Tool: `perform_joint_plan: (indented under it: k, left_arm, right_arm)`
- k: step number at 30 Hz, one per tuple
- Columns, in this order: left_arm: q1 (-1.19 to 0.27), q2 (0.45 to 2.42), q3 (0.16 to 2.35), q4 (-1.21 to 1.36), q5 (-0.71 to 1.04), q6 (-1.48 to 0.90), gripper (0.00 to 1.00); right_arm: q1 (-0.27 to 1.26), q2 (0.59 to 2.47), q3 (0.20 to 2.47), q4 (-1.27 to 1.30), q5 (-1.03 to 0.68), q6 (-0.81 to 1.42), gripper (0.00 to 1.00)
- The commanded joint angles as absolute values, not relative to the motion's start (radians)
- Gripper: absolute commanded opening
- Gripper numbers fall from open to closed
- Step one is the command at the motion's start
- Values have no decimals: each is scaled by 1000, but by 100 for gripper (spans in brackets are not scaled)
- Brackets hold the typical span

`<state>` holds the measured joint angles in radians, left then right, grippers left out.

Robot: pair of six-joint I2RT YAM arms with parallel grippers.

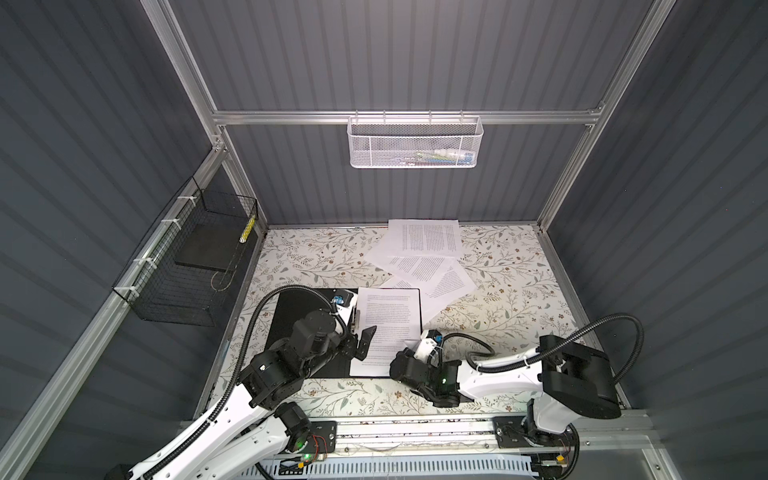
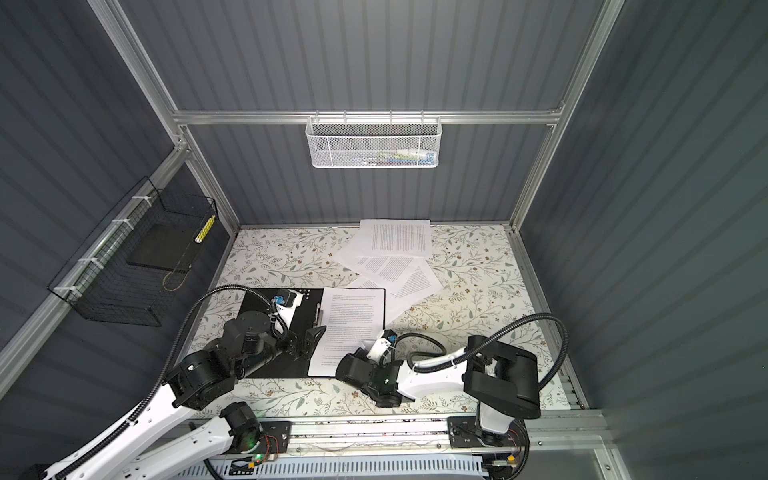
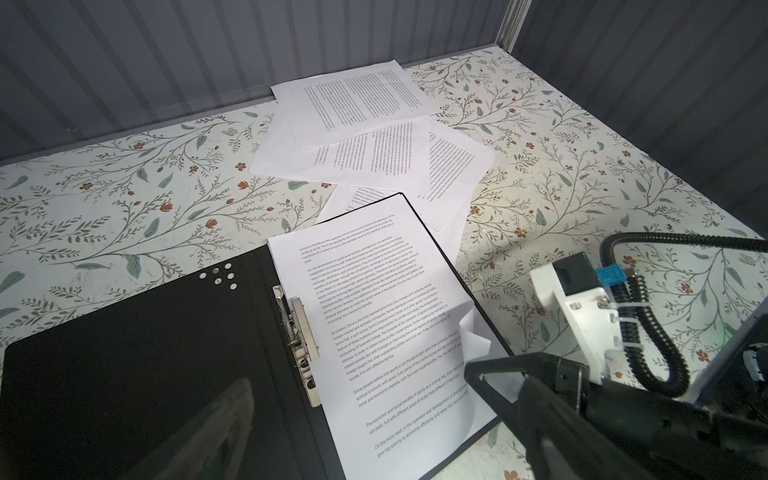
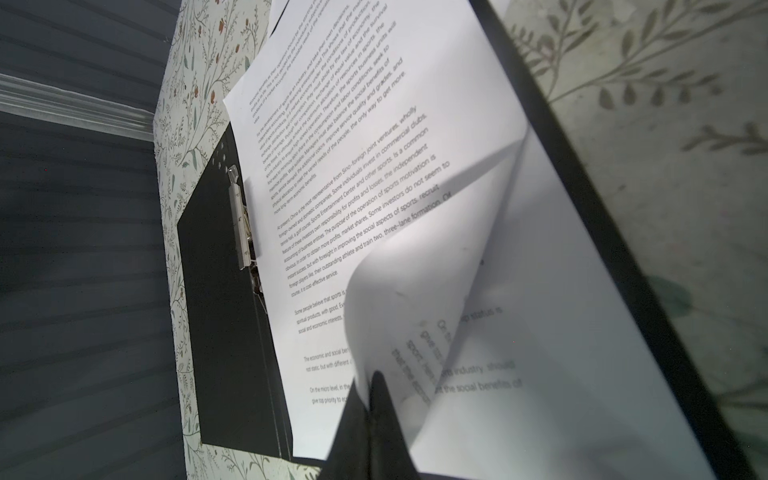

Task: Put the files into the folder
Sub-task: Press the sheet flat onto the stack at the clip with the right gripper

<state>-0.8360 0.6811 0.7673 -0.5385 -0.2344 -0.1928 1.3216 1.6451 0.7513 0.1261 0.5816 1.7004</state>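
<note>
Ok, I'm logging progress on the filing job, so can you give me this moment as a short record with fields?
folder: open flat on the table, black inside up
top sheet: on the folder's right half in both top views, near corner curled up
loose files: overlapping pile at the table's far side, outside the folder
left jaws: open, above the folder's middle
right jaws: shut on the curled corner
</note>
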Motion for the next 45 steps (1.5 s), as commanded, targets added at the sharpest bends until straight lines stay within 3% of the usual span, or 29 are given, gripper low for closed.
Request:
perform_joint_plan:
  k: [1, 6, 13, 16, 27, 45]
  left_arm:
    - [-830, 680, 774, -547, -225, -182, 100]
    - [-831, 681, 773, -546, -225, -183, 100]
    - [-830, 681, 773, -547, -225, -182, 100]
    - [-829, 683, 773, -546, -225, -181, 100]
    - [-827, 684, 774, -545, -224, -181, 100]
    - [-825, 695, 775, -544, -218, -181, 100]
  right_arm:
    - [1319, 1657, 731, 128, 589, 1691, 6]
    - [1318, 1656, 723, 132, 585, 1702, 9]
    - [1322, 1641, 706, 150, 579, 1686, 29]
    - [1327, 1635, 696, 164, 573, 1691, 33]
    - [1339, 1617, 671, 126, 591, 1755, 10]
    - [1361, 1567, 609, 98, 569, 1757, 0]
